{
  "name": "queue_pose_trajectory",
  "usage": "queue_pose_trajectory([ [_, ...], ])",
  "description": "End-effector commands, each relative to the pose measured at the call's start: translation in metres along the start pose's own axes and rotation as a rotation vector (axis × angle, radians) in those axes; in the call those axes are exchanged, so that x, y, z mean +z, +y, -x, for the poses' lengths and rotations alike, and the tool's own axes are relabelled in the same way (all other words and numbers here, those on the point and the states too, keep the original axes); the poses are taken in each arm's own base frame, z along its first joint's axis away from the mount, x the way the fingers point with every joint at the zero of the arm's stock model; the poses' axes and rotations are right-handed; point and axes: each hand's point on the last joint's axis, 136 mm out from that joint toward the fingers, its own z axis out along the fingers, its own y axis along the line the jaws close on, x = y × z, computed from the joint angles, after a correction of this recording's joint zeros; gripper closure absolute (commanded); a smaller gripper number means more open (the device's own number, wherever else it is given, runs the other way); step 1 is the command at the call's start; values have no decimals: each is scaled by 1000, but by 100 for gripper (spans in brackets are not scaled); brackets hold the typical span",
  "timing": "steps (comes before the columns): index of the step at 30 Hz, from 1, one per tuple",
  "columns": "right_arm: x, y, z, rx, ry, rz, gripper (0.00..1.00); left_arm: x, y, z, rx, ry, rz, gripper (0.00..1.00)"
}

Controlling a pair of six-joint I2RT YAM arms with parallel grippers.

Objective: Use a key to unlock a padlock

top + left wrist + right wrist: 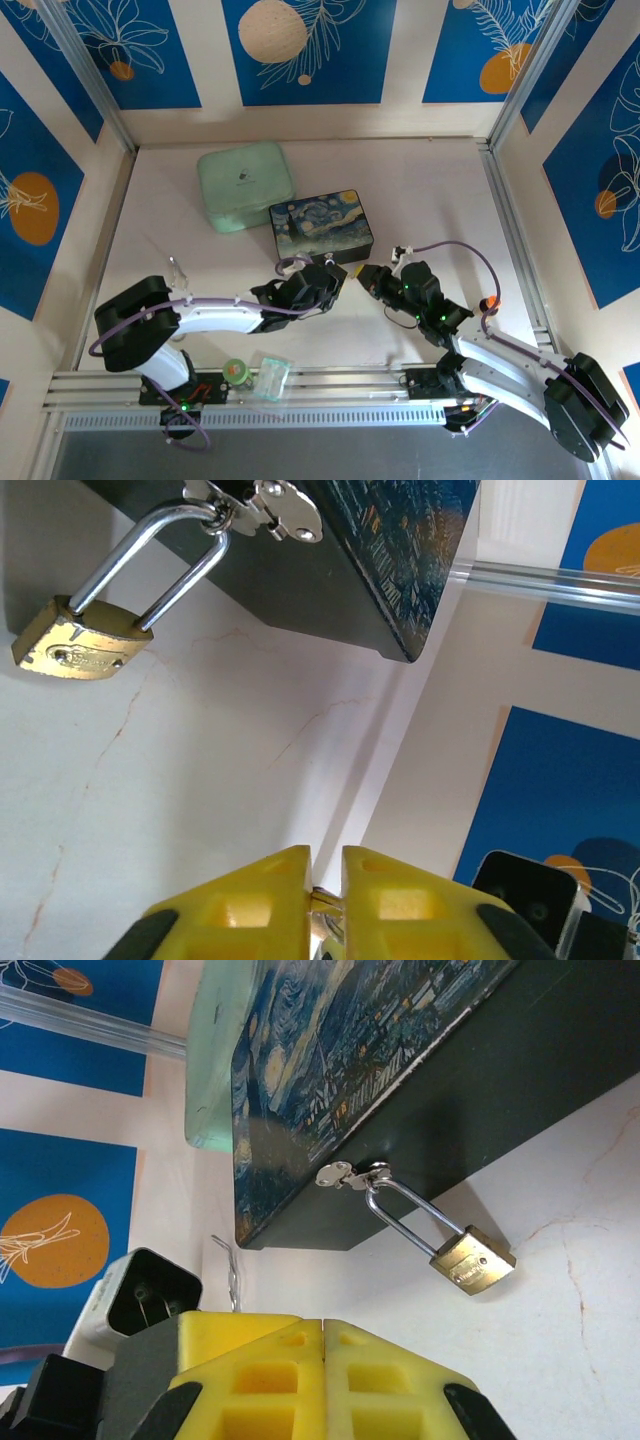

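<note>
Your left tool has its yellow jaws drawn almost together on a thin sliver of metal, which looks like the key; little of it shows, so you cannot read which way its blade points. Your right tool is closed with nothing between its jaws.

In the left wrist view, the padlock lies ahead of the left tool and off to the left, well apart from the fingertips. Its shackle is threaded through the latch on the front of the starry box. The brass body slants down and away from the latch to rest on the desk.

So the lock's long axis runs on a diagonal, with the free end of the body pointing away from the box. The keyway is too small to make out.

In the top view both tools sit just off the box's near edge, about equally close. You will likely need to turn the key onto that diagonal and approach from the body's free end.
</note>
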Motion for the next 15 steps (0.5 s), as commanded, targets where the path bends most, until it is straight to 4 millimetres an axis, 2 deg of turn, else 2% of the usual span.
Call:
queue_pose_trajectory([
  [1,1,13,3,-7,-11,22,100,-2,-15,-7,-9,13,-40,88],
  [7,2,14,-3,-14,-4,24,100,-4,-19,-3,18,-4,-50,99],
  [11,3,14,-6,-20,14,37,100,-6,-20,-1,45,-8,-58,100],
  [12,3,14,-7,-23,19,45,97,-6,-20,1,48,-8,-64,100],
  [13,2,15,-7,-32,29,53,90,-7,-21,4,51,-12,-77,100],
  [14,1,15,-6,-41,41,56,73,-8,-24,7,73,-13,-95,100],
  [15,-1,10,-3,-32,52,34,47,-10,-25,11,103,-6,-94,100],
])
